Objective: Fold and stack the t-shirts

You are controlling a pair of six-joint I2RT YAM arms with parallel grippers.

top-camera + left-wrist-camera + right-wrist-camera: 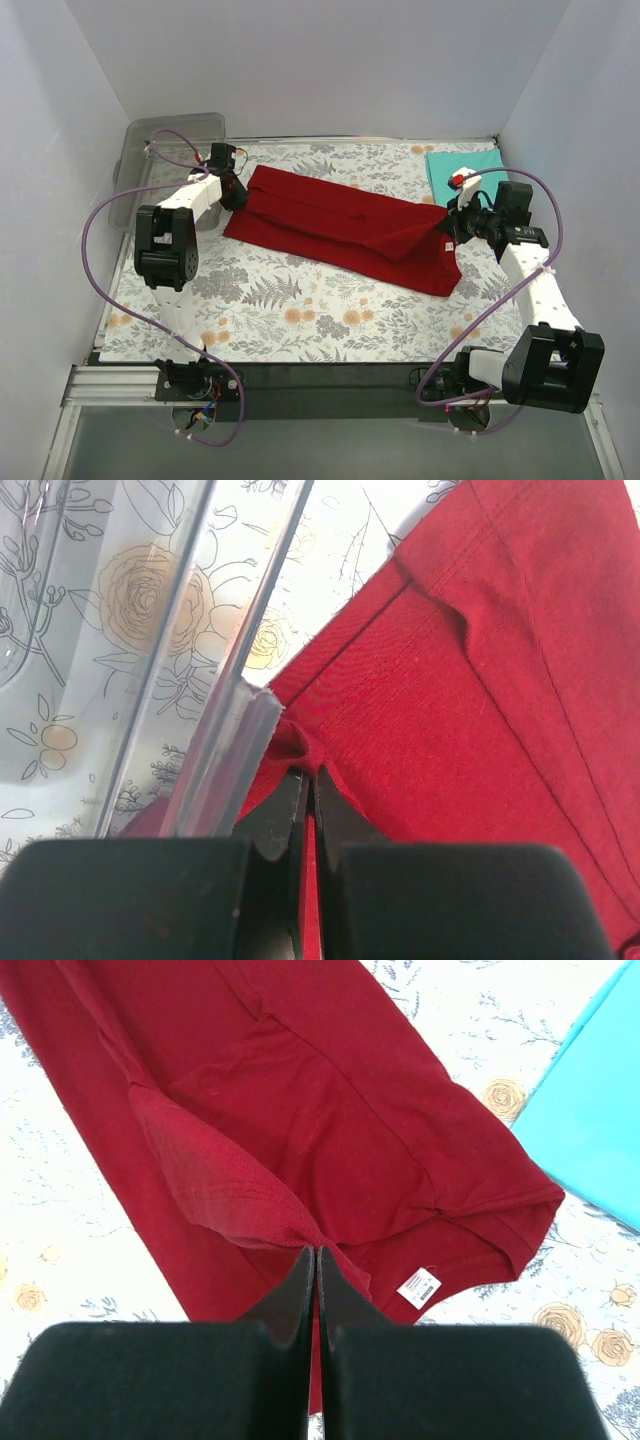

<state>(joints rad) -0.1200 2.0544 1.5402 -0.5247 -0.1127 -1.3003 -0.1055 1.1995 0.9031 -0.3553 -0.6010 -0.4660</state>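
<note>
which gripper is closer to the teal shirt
Right. The right gripper pinches the red shirt beside the teal shirt; the left gripper pinches its far end, by the clear bin.

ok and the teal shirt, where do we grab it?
Probably its left edge. The teal shirt lies flat in the far right corner of the table, walls close behind and right of it, so come from the table's middle with the right gripper, pinching low. Its jaws are shut on the red shirt now.
</note>
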